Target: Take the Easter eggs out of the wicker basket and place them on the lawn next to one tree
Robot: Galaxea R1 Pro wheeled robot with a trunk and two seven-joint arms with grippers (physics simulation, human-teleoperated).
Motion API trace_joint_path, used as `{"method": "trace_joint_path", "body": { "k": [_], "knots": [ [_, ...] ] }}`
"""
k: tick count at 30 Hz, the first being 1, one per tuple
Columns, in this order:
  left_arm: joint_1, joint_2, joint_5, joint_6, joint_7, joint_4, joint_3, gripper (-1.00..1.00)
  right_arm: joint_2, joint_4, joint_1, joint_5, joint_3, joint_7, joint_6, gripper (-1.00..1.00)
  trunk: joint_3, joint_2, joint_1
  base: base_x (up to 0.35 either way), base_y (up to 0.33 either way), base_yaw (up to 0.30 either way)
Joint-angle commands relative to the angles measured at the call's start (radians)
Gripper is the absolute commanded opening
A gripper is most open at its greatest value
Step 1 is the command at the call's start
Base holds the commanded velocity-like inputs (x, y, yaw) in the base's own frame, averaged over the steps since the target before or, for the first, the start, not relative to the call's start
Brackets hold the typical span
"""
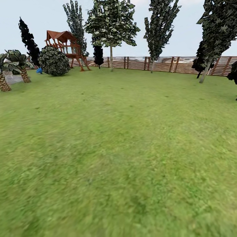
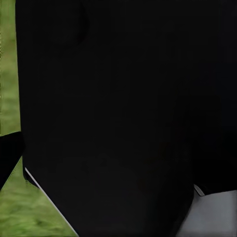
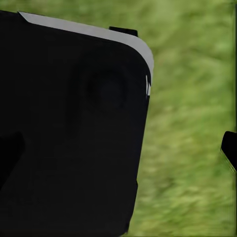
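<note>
Across the frame it's mostly lawn (image 1: pixel 118 158), pale-trunked tree (image 1: pixel 111 58) upper centre by the fence (image 1: pixel 171 64), probably the drop spot. Can't tell whether the grippers are open; wrist views look blocked by black robot body.

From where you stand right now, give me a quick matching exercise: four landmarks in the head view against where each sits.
Things:
1. wooden playset
2. palm
3. slatted fence
4. round bush

Places:
A. along the far edge of the lawn, behind the trees
B. far left, scaly trunk, near the view's edge
C. just in front of the playset, on its left
D. back left, red-brown roof, behind the bush

Pairs: 1-D, 2-B, 3-A, 4-C
</note>
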Motion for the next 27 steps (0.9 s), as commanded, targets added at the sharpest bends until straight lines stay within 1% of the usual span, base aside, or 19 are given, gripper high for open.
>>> {"method": "trace_joint_path", "body": {
  "k": [1,27],
  "knots": [
    [-0.001,0.0,0.006,-0.002,-0.001,0.0,0.006,1.0,0.0,0.001,-0.001,0.008,0.0,-0.001,-0.003,1.0,-0.001,0.0,0.001,0.339,0.0,0.0],
    [0.0,0.0,0.006,-0.002,0.001,0.0,0.006,1.0,0.0,0.001,0.0,0.008,0.0,-0.001,-0.003,1.0,-0.001,0.0,0.001,0.338,0.0,0.0]
  ]
}}
